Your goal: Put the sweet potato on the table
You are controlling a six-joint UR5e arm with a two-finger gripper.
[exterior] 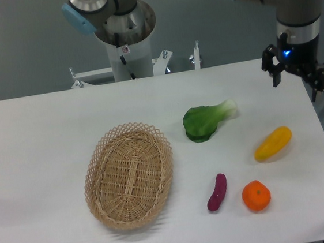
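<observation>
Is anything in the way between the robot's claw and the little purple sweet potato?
The yellow vegetable lies roughly between the open gripper, up near the table's far right edge, and the sweet potato. The gripper is up above it, though, so it could pass over.

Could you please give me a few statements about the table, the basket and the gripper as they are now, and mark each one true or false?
1. The sweet potato lies on the table, outside the basket. True.
2. The gripper holds the sweet potato. False: it is open, holds nothing and is over the table's far right edge.
3. The basket holds the orange fruit. False: the basket is empty; the fruit sits beside the sweet potato.
4. The yellow vegetable lies to the right of the green leafy vegetable. True.
</observation>
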